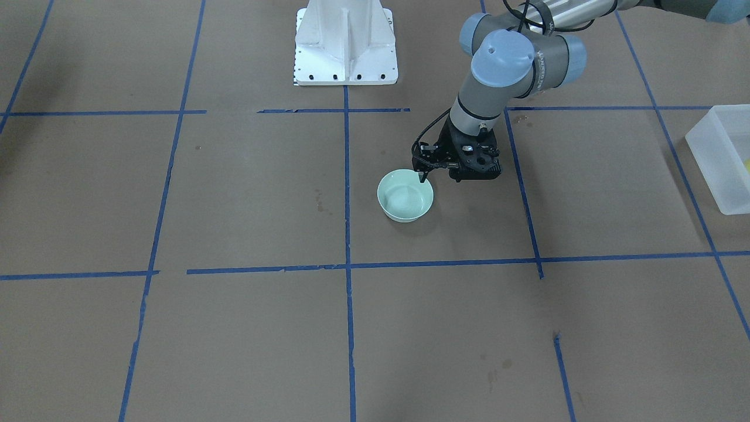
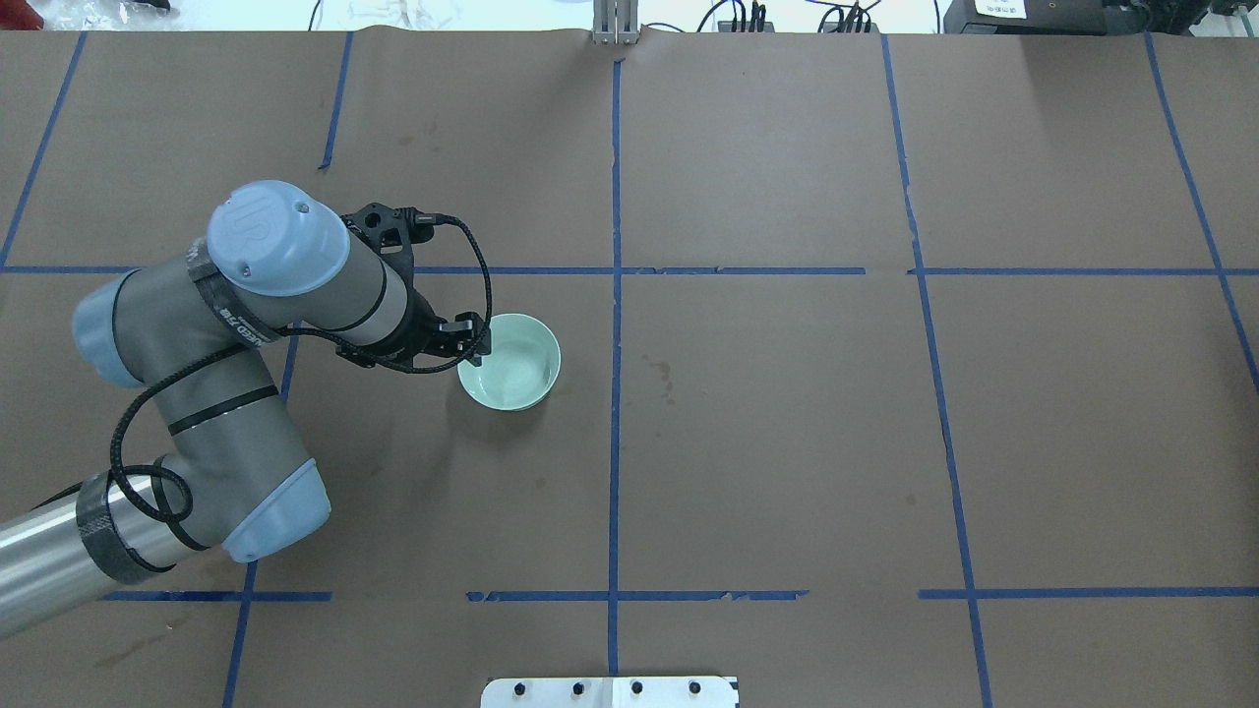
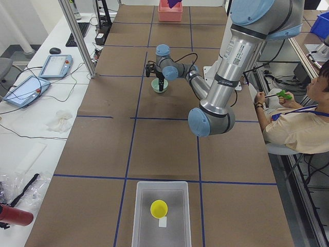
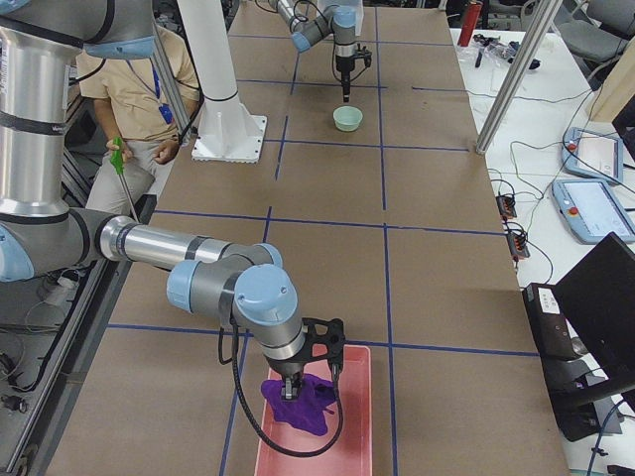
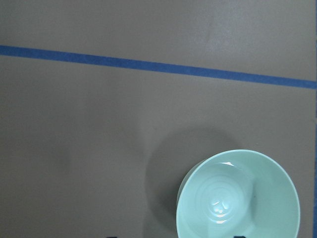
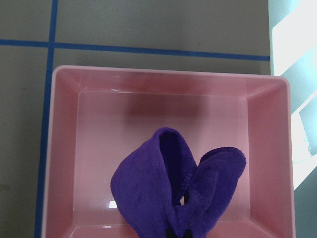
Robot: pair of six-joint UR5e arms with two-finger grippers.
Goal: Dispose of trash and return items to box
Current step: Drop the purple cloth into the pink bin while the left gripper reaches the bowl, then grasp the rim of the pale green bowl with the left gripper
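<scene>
The left gripper [image 1: 424,174] hangs with its fingers pointing down at the rim of the bowl [image 1: 405,196], on the side of the bowl toward the robot's left. In its wrist view we see only two dark fingertips [image 5: 240,237] at the bottom edge. They are set well apart, one over the inside of the bowl and the other outside its wall. We take the jaws to be wide and holding nothing. We cannot tell whether a finger touches the rim. The bowl stands upright on the brown table [image 2: 787,442], just beside and partly beneath this gripper.

Well apart from the left gripper, at the table's end on the robot's left, stands the box [image 3: 138,221]. The yellow cup [image 3: 158,208] lies inside it, with a small white scrap [image 3: 162,222] just beside the cup.

The right gripper [image 4: 290,394] is up above a pink tray [image 4: 354,397] at the opposite end of the table, far from the bowl and the box. It is closed on a purple cloth [image 6: 163,188]: the cloth is gathered up into folds that meet between its fingers, and the rest of the cloth hangs above the tray's floor.
</scene>
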